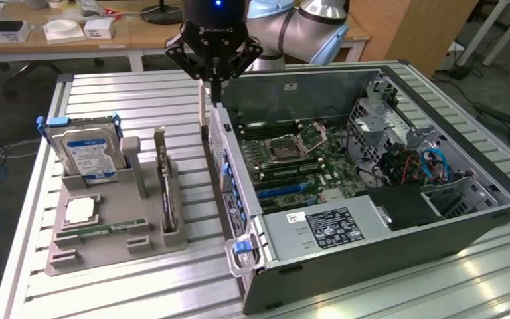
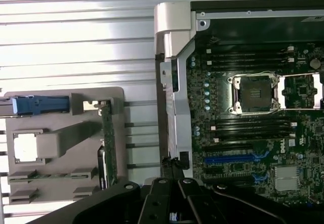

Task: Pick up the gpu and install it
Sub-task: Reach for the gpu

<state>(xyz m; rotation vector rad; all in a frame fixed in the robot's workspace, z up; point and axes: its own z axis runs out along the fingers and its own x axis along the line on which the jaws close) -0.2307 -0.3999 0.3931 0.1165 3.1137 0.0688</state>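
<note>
The end effector, closed, is hovering above the open computer case's edge, while the gpu is standing upright in a gray rack on the bench alongside.

A: How is the exterior view lit?
B: Even light is cast from above. Bright streaks are reflected on the table; the inside of the case is left dimmer.
A: And the wrist view?
B: The table is washed out by glare, the chip is blown white, and the board is left darker.
</note>
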